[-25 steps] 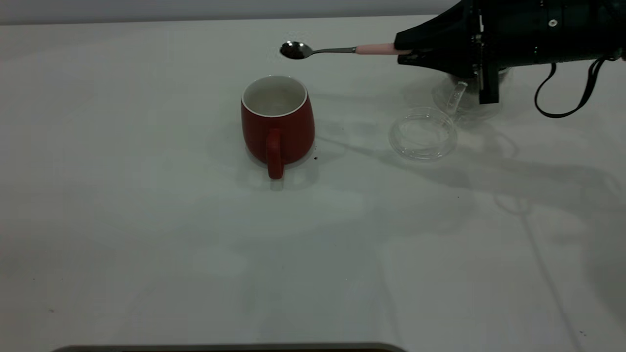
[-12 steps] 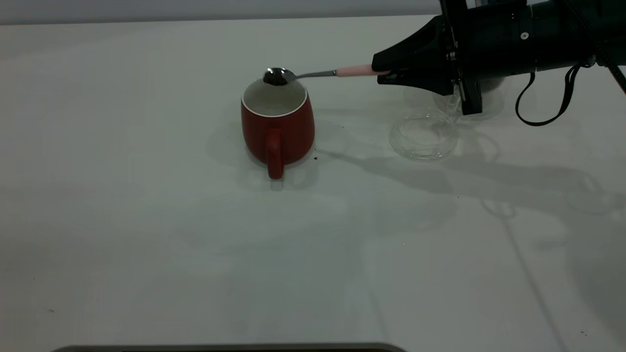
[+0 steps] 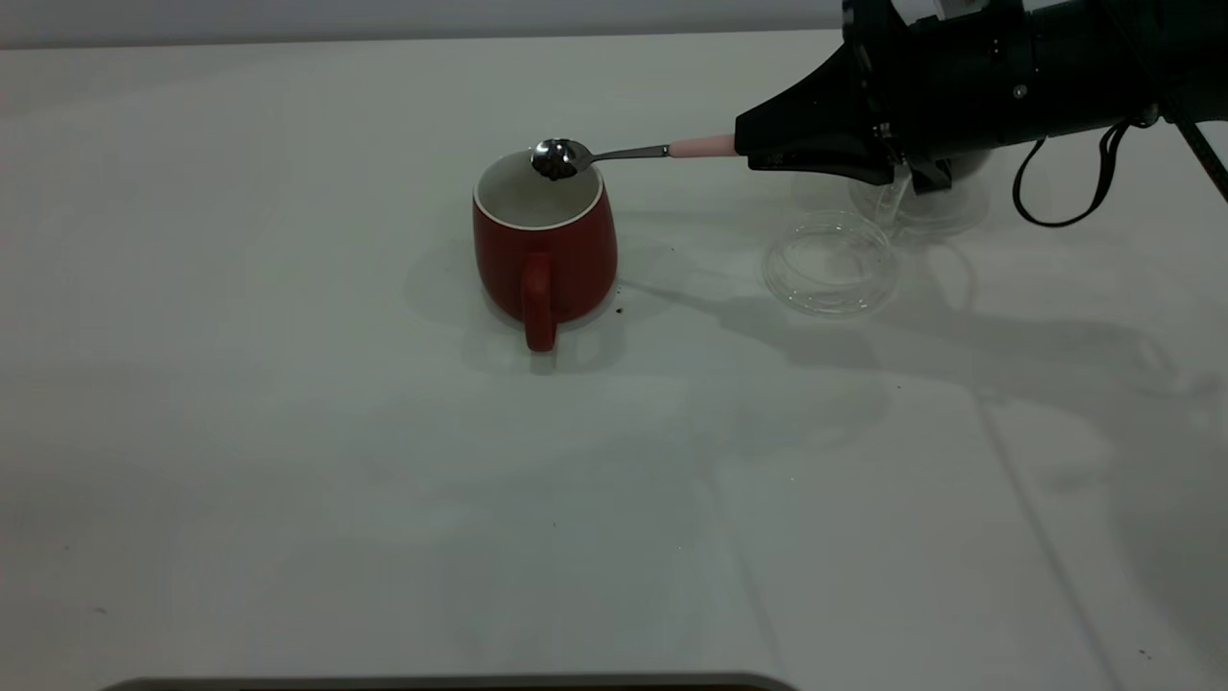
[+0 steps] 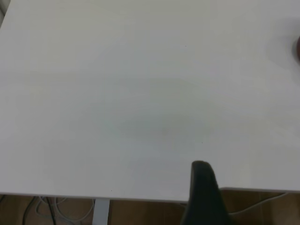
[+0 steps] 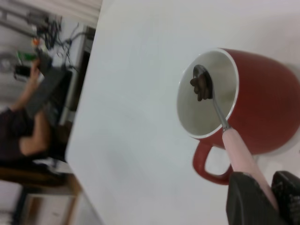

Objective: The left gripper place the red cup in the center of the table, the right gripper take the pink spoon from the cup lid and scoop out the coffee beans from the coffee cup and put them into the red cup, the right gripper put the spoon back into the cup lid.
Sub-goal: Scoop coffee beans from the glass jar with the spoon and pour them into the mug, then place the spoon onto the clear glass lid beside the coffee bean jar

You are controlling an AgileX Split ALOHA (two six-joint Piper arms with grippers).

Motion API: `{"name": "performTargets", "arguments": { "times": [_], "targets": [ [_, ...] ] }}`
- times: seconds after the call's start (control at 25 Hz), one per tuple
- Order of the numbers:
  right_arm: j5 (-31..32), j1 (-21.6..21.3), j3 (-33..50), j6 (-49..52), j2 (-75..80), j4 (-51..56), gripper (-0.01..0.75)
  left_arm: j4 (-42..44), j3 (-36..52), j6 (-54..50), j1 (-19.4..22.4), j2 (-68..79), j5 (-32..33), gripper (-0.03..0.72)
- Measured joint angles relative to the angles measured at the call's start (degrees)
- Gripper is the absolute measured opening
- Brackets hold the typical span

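Red ceramic, white inside: your red cup [image 3: 544,240] stands upright near the middle of the white table [image 3: 288,432], its loop handle turned toward the exterior camera. Your right gripper [image 3: 753,152] reaches in from the right side of that view, held above the tabletop, its black jaws closed on the far end of the pink spoon [image 3: 628,153]. The spoon runs roughly level from the gripper toward the cup, so the cup lies off the gripper's tip, a spoon's length away. The steel bowl of the spoon hangs over the cup's open mouth, near the rim on the gripper's side, and it carries a small clump of coffee beans [image 5: 200,86]. You can see those beans most clearly in the right wrist view, dark against the white inside of the cup.

Below the gripper, the clear cup lid [image 3: 831,263] lies flat on the table, well apart from the red cup. The glass coffee cup [image 3: 919,203] stands just behind the lid, mostly hidden by the arm.

Your left gripper [image 4: 202,194] shows only as one dark finger at the table's edge; it is open.
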Motion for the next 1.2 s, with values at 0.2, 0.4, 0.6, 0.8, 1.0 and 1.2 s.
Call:
{"name": "performTargets", "arguments": {
  "times": [0.2,0.4,0.6,0.8,1.0,1.2],
  "targets": [
    [-1.54,0.00,0.00,-13.31,0.00,0.05,0.106,0.00,0.00,0.00,0.00,0.00,0.00,0.569],
    [-1.95,-0.18,0.07,-12.67,-0.30,-0.01,0.106,0.00,0.00,0.00,0.00,0.00,0.00,0.569],
    [-0.65,-3.68,5.11,-0.19,-7.43,-0.01,0.106,0.00,0.00,-0.05,0.00,0.00,0.00,0.569],
    [-0.16,-12.24,16.72,10.29,-18.14,0.06,0.106,0.00,0.00,-0.11,0.00,0.00,0.00,0.569],
    [0.23,-22.62,26.91,11.84,-22.53,-0.69,0.106,0.00,0.00,-0.11,0.00,0.00,0.00,0.569],
    [0.60,-26.13,28.04,12.01,-16.38,-2.95,0.106,0.00,0.00,-0.11,0.00,0.00,0.00,0.569]
  ]
}}
